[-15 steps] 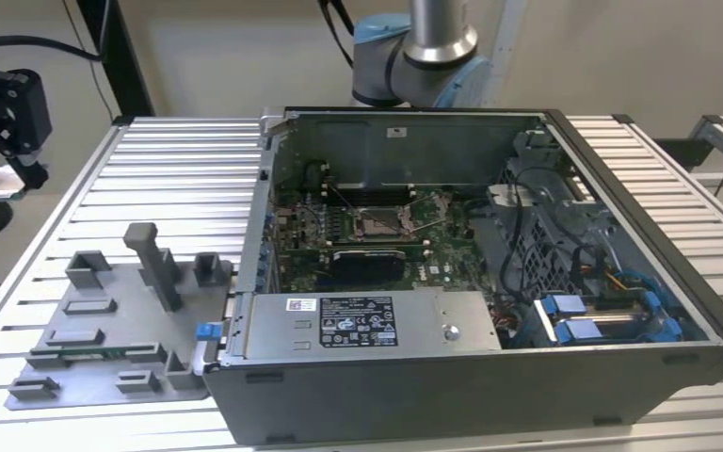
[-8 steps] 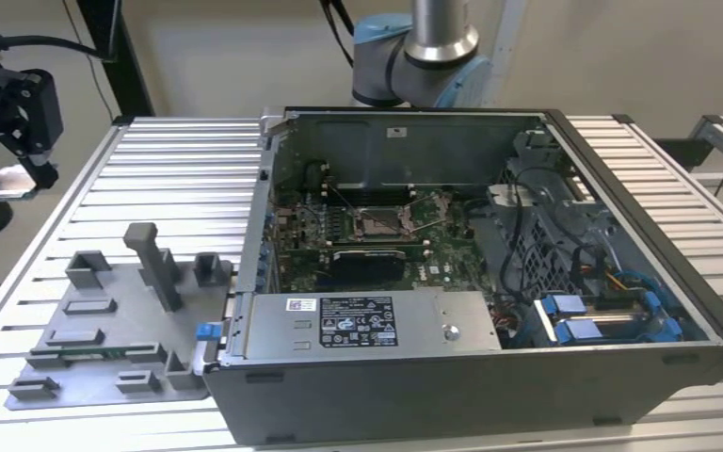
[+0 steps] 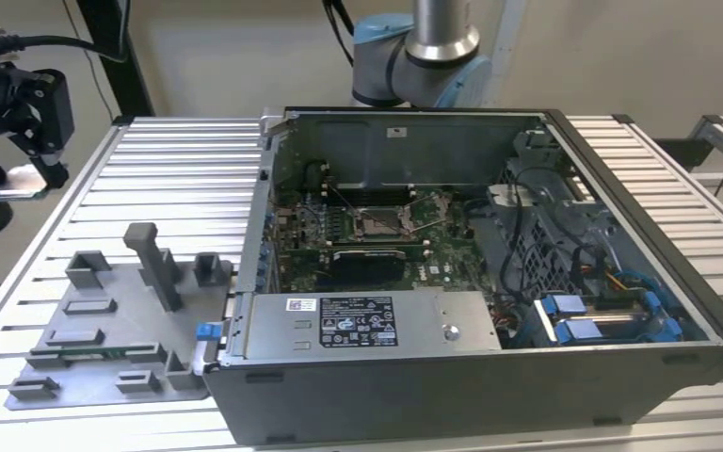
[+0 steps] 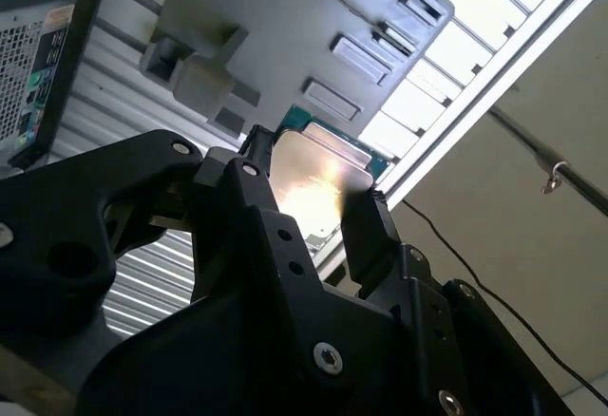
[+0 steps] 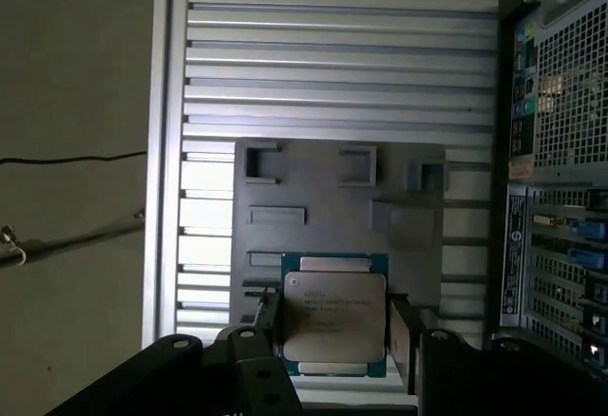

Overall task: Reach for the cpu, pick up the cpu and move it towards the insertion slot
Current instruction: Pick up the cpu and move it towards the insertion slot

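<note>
Your hand [image 5: 333, 329] is clamped on the cpu [image 5: 334, 304], one finger on each opposite edge, well above the grey fixture plate [image 5: 323, 183] on the table [image 3: 173, 160]. I judge you're in the carry step, which calls for keeping the chip level. The insertion slot [image 3: 378, 222] sits well apart, inside the open computer case [image 3: 613, 311].

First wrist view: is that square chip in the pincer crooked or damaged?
Nothing stands out. The cpu sits square in the pincer, gripped by opposite edges, with no dent or crack visible.
</note>
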You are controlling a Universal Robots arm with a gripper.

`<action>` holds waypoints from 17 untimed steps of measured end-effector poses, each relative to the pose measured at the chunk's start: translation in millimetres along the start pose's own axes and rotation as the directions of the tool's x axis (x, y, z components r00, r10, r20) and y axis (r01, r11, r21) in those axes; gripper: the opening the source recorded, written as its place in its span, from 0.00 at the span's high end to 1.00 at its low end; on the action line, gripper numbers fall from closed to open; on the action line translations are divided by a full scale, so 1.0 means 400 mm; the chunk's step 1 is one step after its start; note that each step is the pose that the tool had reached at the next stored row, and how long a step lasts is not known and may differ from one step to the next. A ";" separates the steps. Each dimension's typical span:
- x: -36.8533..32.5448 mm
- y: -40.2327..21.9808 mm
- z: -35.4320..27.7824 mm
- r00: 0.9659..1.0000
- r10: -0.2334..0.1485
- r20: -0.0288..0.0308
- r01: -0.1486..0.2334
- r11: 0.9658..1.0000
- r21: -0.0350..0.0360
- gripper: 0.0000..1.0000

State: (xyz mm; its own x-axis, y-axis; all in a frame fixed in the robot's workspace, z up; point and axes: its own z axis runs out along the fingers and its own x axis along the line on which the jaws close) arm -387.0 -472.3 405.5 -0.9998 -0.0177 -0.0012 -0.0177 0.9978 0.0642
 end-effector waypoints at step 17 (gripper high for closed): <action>-0.060 -0.001 0.000 1.000 0.000 0.000 0.000 1.000 0.000 1.00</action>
State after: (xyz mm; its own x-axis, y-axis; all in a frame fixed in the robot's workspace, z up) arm -362.9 -472.3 405.4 -0.9998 -0.0177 -0.0012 -0.0177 0.9978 0.0643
